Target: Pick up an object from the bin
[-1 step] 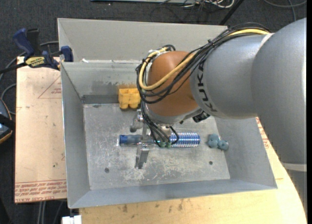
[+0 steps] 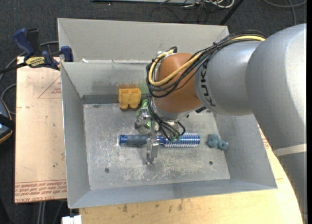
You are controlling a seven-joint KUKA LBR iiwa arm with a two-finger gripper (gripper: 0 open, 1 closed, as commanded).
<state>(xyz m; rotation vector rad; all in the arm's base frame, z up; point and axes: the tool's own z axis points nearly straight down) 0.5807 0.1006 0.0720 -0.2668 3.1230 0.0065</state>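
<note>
gripper [image 2: 152, 151] low over blue brush [image 2: 183, 141] at centre of bin [image 2: 112, 165], open or closed cannot be told, yellow block [image 2: 129, 97] at eleven o'clock from it, teal lump [image 2: 217, 143] at three o'clock

Gripper [image 2: 152, 153] down, arm [image 2: 243, 79] from right

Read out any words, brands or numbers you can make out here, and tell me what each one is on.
"KUKA": dark letters running sideways on the grey arm, next to its orange cover.
No lettering can be made out on the things in the bin: the yellow block, the blue-handled brush and the small grey-blue piece.
</note>
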